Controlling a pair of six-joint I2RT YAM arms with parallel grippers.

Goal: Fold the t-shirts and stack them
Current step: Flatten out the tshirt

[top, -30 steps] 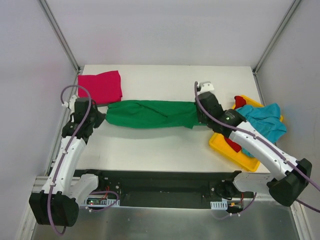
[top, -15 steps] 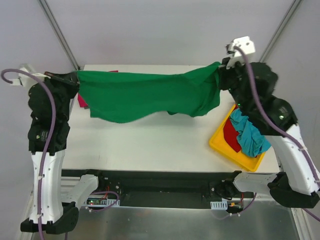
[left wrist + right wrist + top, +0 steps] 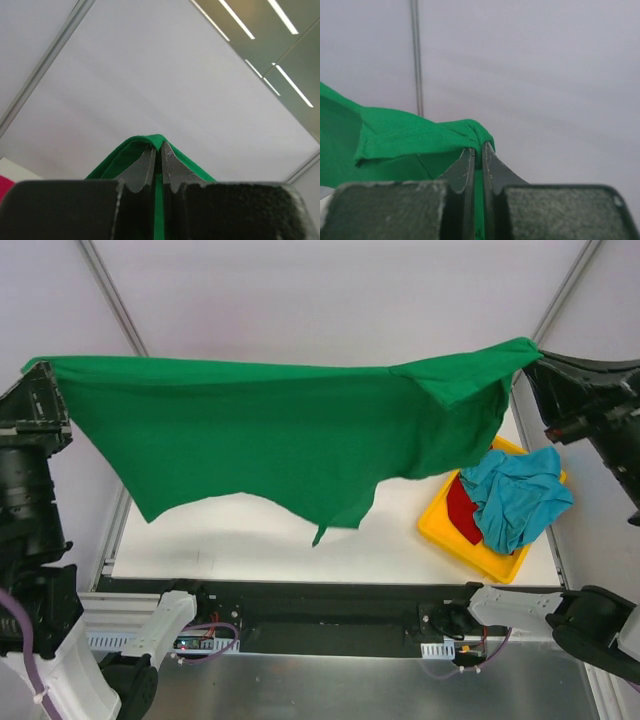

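The bright green t-shirt [image 3: 280, 430] hangs spread out high above the table, stretched between both grippers. My left gripper [image 3: 40, 365] is shut on its left corner, and my right gripper [image 3: 530, 345] is shut on its right corner. In the left wrist view the fingertips [image 3: 158, 147] pinch a green fold [image 3: 120, 160]. In the right wrist view the fingertips [image 3: 478, 149] pinch green cloth [image 3: 395, 135]. The teal-blue t-shirt [image 3: 515, 490] and the red t-shirt [image 3: 462, 505] lie in the bin. The magenta-pink t-shirt shows only as a sliver in the left wrist view [image 3: 4, 185]; in the top view the green shirt hides it.
The yellow plastic bin [image 3: 445, 525] sits at the table's right edge. The white table [image 3: 250, 535] shows below the hanging shirt. Metal frame posts and grey walls stand at the back on both sides.
Both arms have lifted the green t-shirt from the table to high above it and pulled it wider apart. It now hangs spread open towards the camera.
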